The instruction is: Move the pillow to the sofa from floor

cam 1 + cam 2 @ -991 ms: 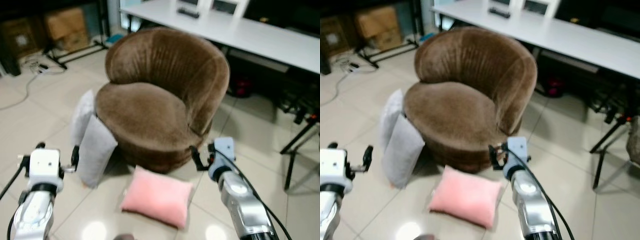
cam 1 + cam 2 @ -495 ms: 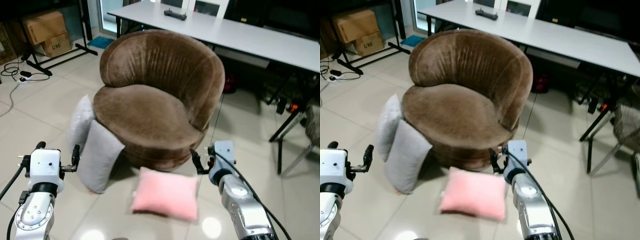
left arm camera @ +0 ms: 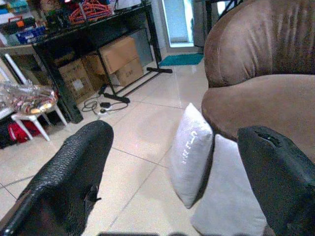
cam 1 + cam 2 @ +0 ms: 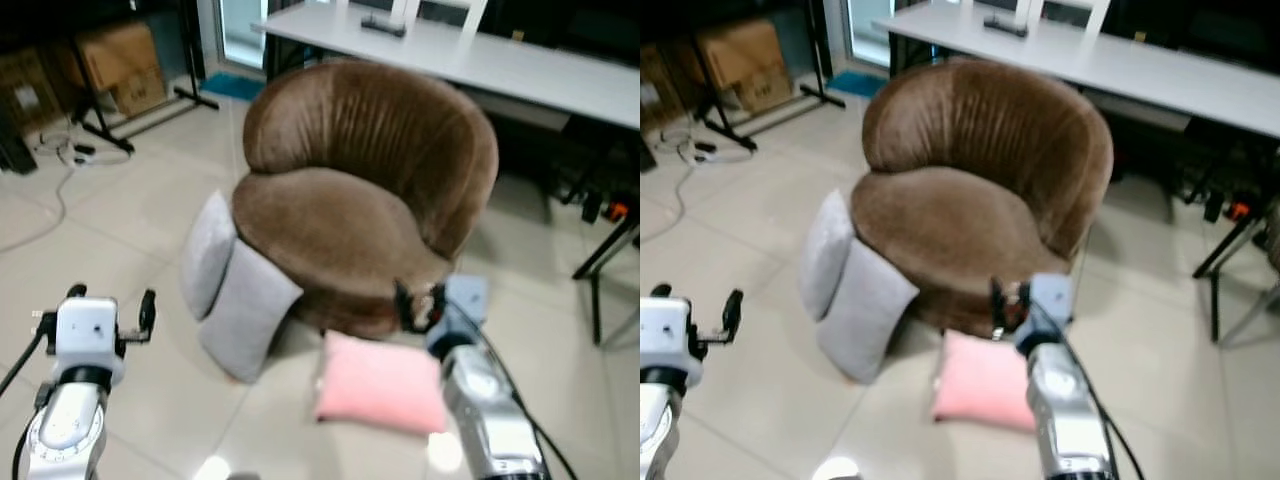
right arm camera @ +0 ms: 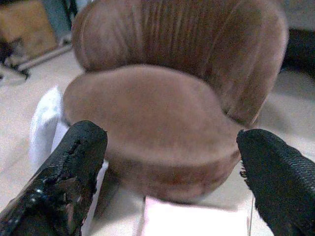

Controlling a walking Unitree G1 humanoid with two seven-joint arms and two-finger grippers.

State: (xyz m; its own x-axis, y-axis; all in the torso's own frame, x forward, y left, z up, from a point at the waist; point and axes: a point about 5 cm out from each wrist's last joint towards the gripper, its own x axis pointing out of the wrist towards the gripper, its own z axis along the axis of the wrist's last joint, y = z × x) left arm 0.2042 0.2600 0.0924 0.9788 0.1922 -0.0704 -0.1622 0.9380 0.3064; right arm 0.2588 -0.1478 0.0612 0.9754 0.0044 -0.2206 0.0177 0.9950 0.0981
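On the pale tiled floor (image 4: 120,220), a round brown armchair (image 4: 365,190) with a high curved back stands in the middle of the scene, its seat bare. A pink pillow (image 4: 378,383) lies flat on the tiles just in front of the chair's base, a little to the robot's right. Two grey pillows (image 4: 235,290) lean upright, one against the other, on the chair's left side, the nearer one touching the base. Both arms are raised in front of the robot. Low on the left, well apart from the chair, the left gripper (image 4: 110,310) is held above bare tiles with its two black fingers (image 3: 74,167) spread wide and nothing between them; its wrist view looks between them at the grey pillows and the chair's side. The right gripper (image 4: 418,305) hangs near the front edge of the chair, above the far edge of the pink pillow, also spread open and empty; its wrist view shows the seat ahead and the pink pillow's edge below. Behind the chair runs a long white table (image 4: 520,65) with a dark remote (image 4: 383,24) on it. Cardboard boxes (image 4: 115,62) sit under a dark shelf at far left, with cables (image 4: 60,165) trailing across the tiles nearby.
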